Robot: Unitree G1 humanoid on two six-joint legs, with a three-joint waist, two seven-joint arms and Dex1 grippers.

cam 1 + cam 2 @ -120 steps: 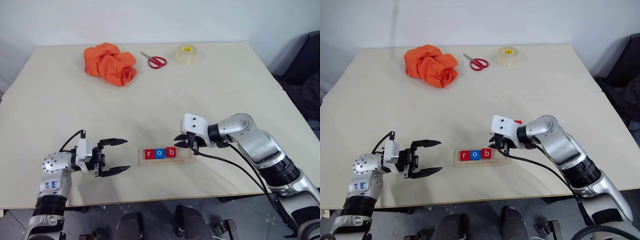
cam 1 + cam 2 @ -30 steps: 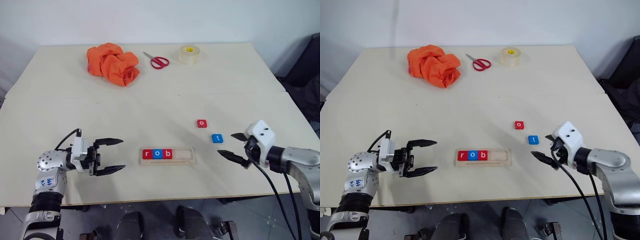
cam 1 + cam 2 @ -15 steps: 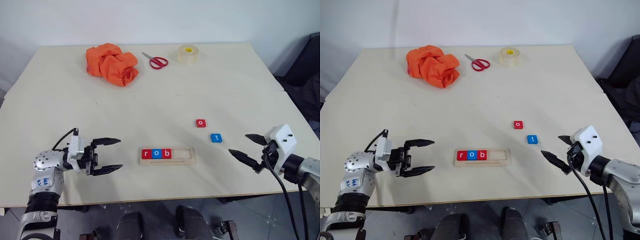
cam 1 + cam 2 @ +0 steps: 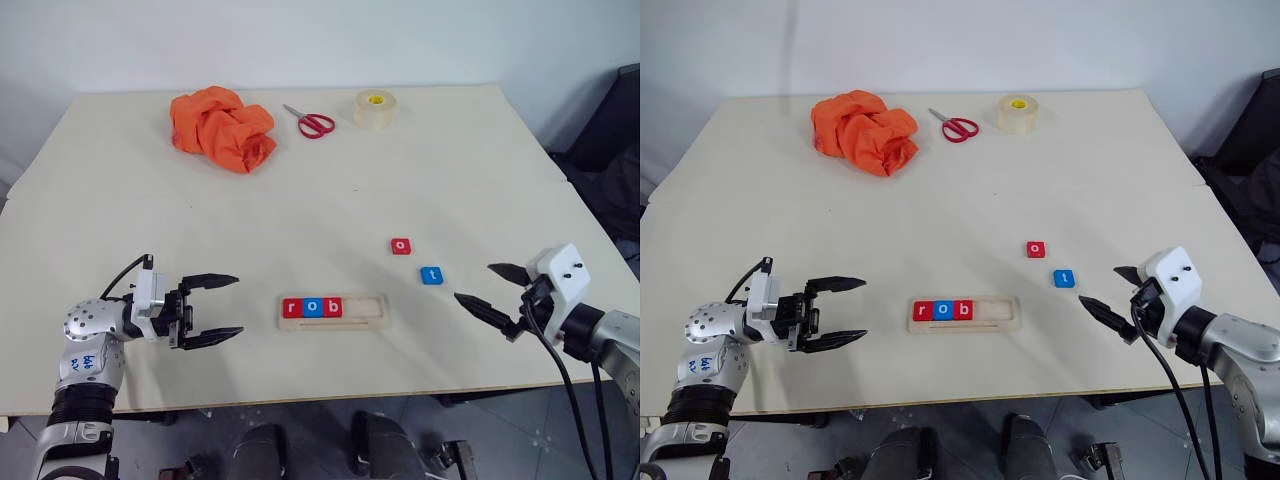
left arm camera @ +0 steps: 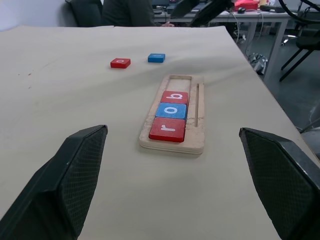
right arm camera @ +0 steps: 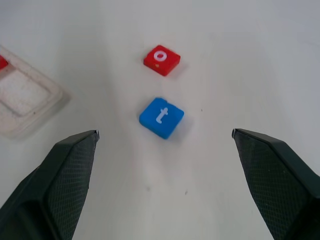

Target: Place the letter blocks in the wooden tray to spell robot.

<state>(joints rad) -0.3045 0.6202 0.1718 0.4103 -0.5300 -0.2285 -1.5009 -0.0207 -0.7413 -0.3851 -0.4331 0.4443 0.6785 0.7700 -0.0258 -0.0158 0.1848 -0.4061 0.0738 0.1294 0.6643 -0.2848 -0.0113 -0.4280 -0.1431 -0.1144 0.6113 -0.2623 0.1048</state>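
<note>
The wooden tray (image 4: 370,311) lies near the table's front edge. It holds three letter blocks in a row: red r (image 4: 292,308), blue o (image 4: 313,307) and red b (image 4: 333,307). The tray's right part is bare. A red o block (image 4: 401,246) and a blue t block (image 4: 432,275) lie loose on the table, right of the tray and farther back. My right gripper (image 4: 474,282) hovers open just right of the t block (image 6: 161,117), holding nothing. My left gripper (image 4: 238,305) stands open and empty left of the tray (image 5: 181,80), pointing at it.
An orange cloth (image 4: 222,128), red-handled scissors (image 4: 310,121) and a tape roll (image 4: 373,108) lie along the table's far side. A dark chair (image 4: 610,140) stands off the table's right edge.
Four seconds ago my right gripper was at the tray's right end. It has since drawn back to the right, past the two loose blocks, and stands open. The left gripper has stayed put.
</note>
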